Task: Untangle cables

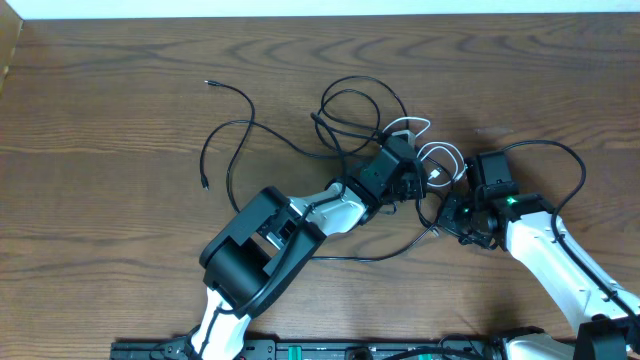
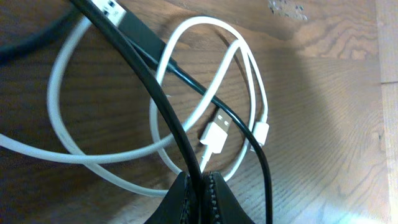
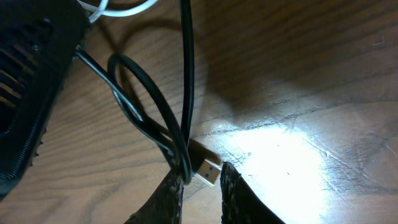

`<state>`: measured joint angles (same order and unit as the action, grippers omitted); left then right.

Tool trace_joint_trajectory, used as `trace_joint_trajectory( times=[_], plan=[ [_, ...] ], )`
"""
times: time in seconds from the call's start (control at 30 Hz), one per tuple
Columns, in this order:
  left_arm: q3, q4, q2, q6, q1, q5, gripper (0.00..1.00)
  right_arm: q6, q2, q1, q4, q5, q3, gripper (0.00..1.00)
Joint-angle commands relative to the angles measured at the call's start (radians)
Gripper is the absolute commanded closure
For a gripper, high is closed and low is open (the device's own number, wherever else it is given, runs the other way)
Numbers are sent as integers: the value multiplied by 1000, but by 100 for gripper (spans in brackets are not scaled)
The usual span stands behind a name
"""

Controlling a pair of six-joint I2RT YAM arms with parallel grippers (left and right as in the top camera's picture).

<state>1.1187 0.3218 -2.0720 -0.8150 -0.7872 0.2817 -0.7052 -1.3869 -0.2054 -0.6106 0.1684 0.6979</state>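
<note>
The cables lie tangled at mid-table: black loops (image 1: pixel 335 130) and a coiled white cable (image 1: pixel 440 155). My left gripper (image 1: pixel 414 184) reaches into the tangle. In the left wrist view it (image 2: pixel 202 180) is shut on a thick black cable (image 2: pixel 165 102) that passes beside the white cable's USB plug (image 2: pixel 214 135). My right gripper (image 1: pixel 450 222) sits just right of the tangle. In the right wrist view it (image 3: pixel 204 177) is part shut just short of a black cable's USB plug (image 3: pixel 208 171), with the cord (image 3: pixel 188 62) running up and away from it.
A looser black cable (image 1: pixel 240 125) trails left across the wooden table (image 1: pixel 120 200), its ends lying free. The left gripper's black body (image 3: pixel 31 74) stands close to the right gripper. A table edge (image 1: pixel 300 14) runs along the back.
</note>
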Motion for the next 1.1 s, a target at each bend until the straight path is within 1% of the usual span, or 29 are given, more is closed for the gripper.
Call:
trace_joint_trajectory(
  times=[0.0,0.17,0.3,0.37,0.4,0.47,0.5,0.53,0.6,0.63,0.77,0.9,1.07],
  plan=[
    [0,2,6,-2,36,16,93,-13,-1,-5,-2,3,-5,82],
    [0,-40,64,-10,91,115,93,-16,-1,1,2,-20,-5,82],
    [0,-148,119,-65,122,175,93,-32,-1,8,2,-27,-5,82],
    [0,-187,143,-90,130,202,92,-42,-1,8,20,10,-5,83],
    [0,-195,151,-94,131,205,93,-31,-1,8,44,65,-5,83],
    [0,-201,169,-108,130,204,93,42,-1,8,124,238,-5,82],
    [0,-197,177,-116,131,200,92,87,-1,8,186,355,-5,79],
    [0,-193,185,-125,131,192,93,103,-1,7,232,436,-5,74],
    [0,-189,200,-130,132,175,93,105,-1,7,316,552,-5,71],
    [0,-187,208,-130,132,171,93,104,-1,7,339,574,-5,71],
    [0,-186,249,-130,132,171,92,96,-1,7,322,505,-5,72],
    [0,-187,274,-130,132,171,93,89,-1,7,254,413,-5,77],
    [0,-186,291,-130,136,170,93,102,-1,7,229,412,-5,77]
  ],
)
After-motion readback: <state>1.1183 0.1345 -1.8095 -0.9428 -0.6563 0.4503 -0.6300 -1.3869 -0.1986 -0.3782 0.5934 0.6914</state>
